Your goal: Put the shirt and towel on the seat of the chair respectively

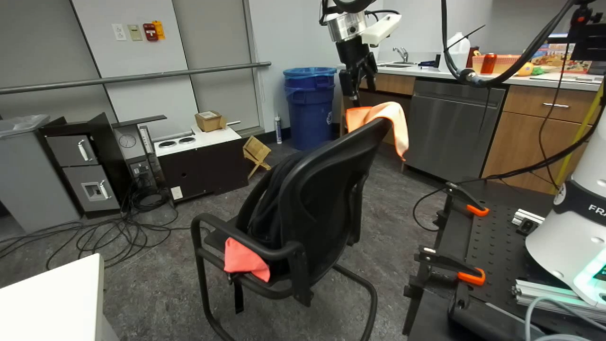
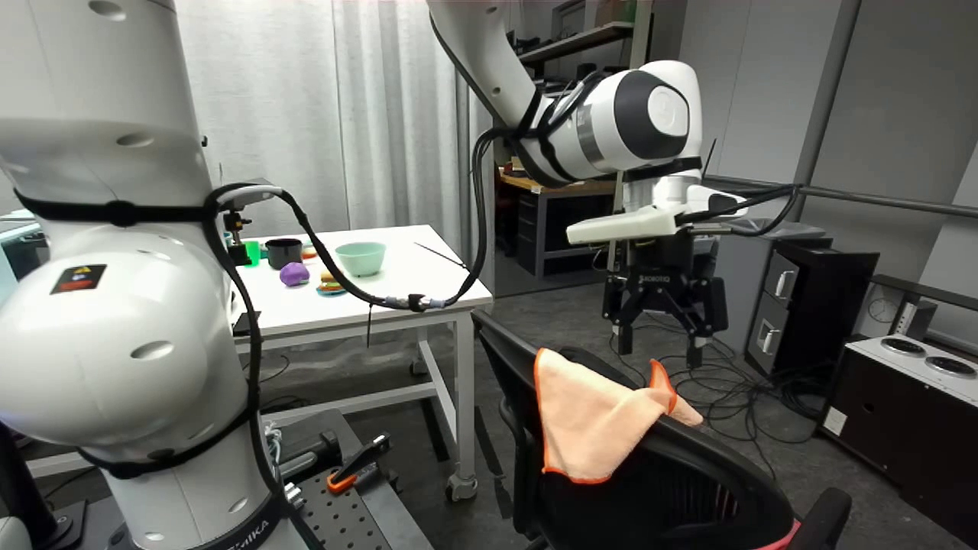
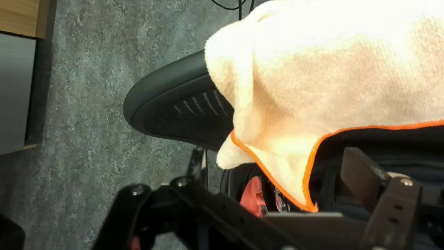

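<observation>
A peach towel with an orange edge (image 1: 390, 118) hangs over the top of the black chair's backrest (image 1: 322, 203). It also shows in an exterior view (image 2: 588, 412) and in the wrist view (image 3: 329, 80). A coral-red cloth (image 1: 244, 258) lies at the side of the seat under the armrest, partly visible in the wrist view (image 3: 253, 196). I cannot tell whether it is the shirt. My gripper (image 2: 659, 350) is open and empty, pointing down above and beside the towel's corner. In the wrist view, the corner hangs between the spread fingers (image 3: 281, 170), apparently untouched. The seat is mostly hidden.
A black bag-like item (image 1: 265, 213) with a hanging strap fills much of the seat. A white table (image 1: 52, 293) stands near the chair. The white table (image 2: 412, 260) holds a bowl and toys. Cables (image 1: 128, 237) lie on the floor by a toy stove (image 1: 203, 161).
</observation>
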